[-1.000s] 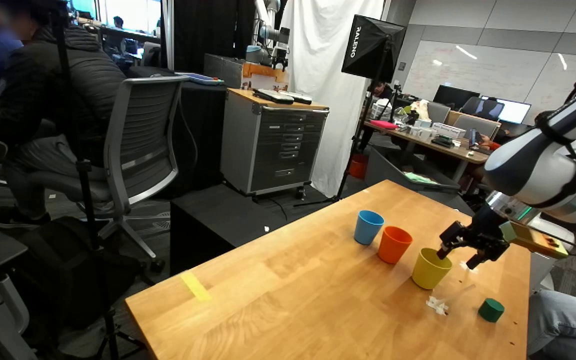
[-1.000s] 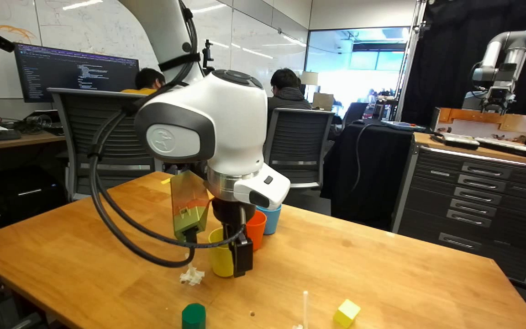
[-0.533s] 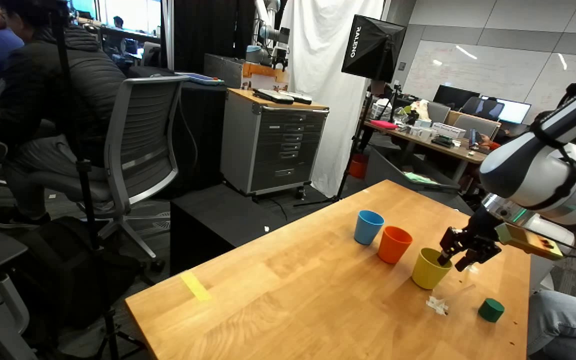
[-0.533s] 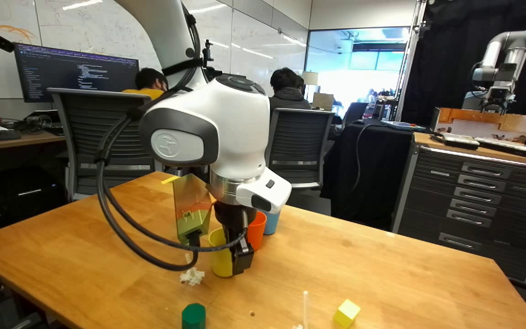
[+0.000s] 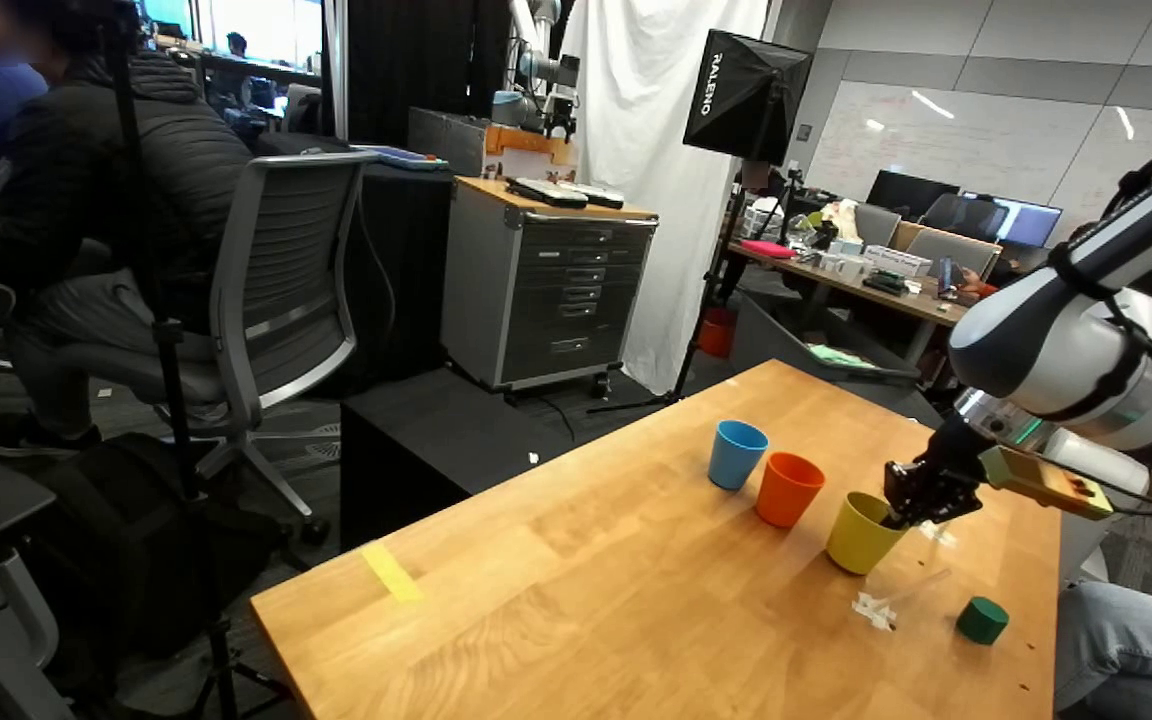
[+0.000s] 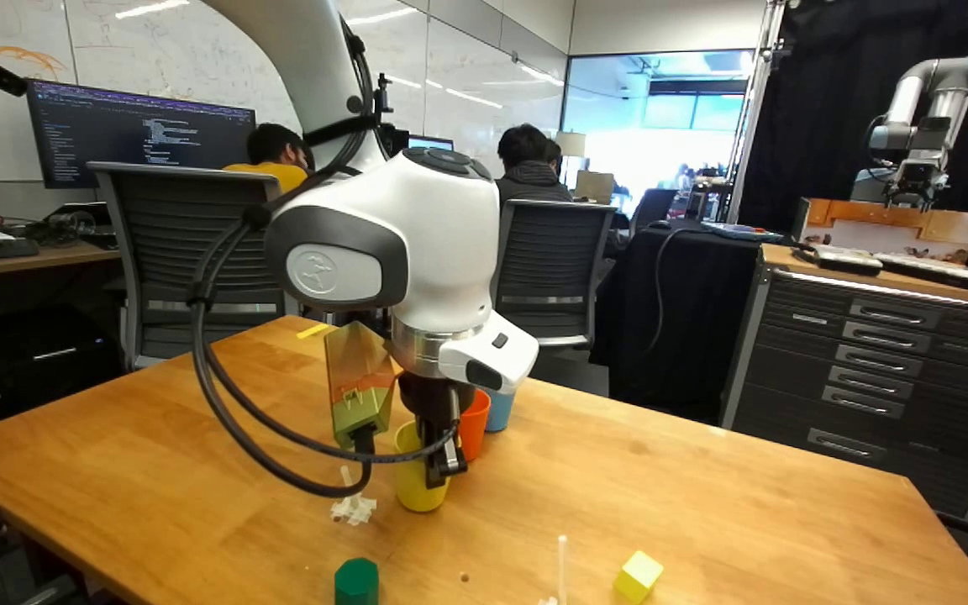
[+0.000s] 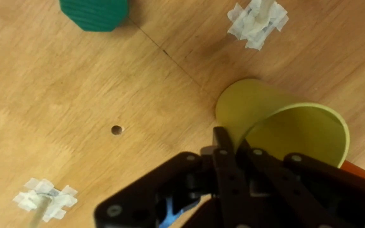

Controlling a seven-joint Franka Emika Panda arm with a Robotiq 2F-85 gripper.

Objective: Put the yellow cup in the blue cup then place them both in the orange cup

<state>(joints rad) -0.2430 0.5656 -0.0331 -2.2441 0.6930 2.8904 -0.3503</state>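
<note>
Gripper [image 7: 235, 148] pinched narrow, fingers [image 7: 221, 138] straddling wall of the yellow cup [image 7: 249, 101], one in, one out, cup bulk on the inner finger's side, mouth up; can't tell if base is off table [image 5: 586, 610]. Orange cup [image 5: 788, 495] sits between it and blue cup [image 5: 735, 460] in an exterior view, so carry likely needs to clear orange rim
</note>
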